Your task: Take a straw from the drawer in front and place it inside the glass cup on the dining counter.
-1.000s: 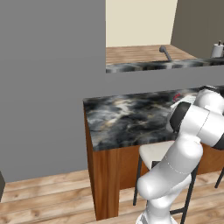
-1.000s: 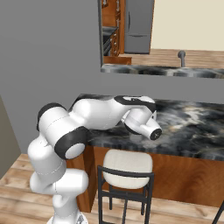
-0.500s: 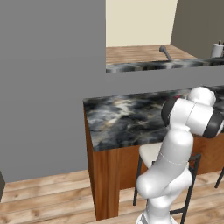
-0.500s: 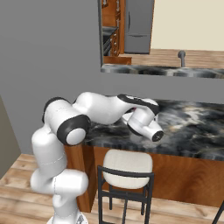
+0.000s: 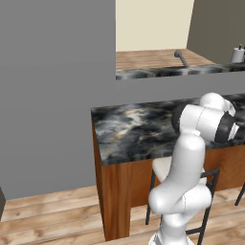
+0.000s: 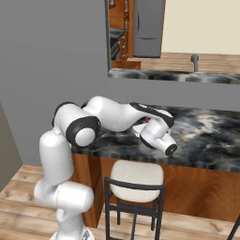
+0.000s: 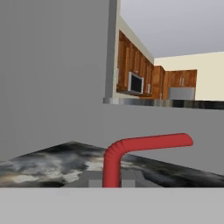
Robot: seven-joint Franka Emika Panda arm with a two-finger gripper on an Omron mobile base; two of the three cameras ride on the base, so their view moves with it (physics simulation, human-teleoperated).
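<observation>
In the hand view my gripper is shut on the straw, a red tube that rises from between the fingertips and bends sideways to the right. Under it lies the dining counter, with its marbled black-grey-white top. From the base views the arm reaches over this counter, and the hand hovers just above the stone top. A small bit of red straw peeks out behind the hand. The glass cup is hidden or out of view, and so is the drawer.
A grey wall stands close behind and left of the counter. A dark-framed chair with a pale seat is tucked under the counter's front. Beyond the wall opening lies a marbled worktop with a faucet. Wooden cabinets stand further back.
The arm's elbow has swung forward and upward toward the counter. The hand has stayed almost in place above the stone top, still holding the straw.
</observation>
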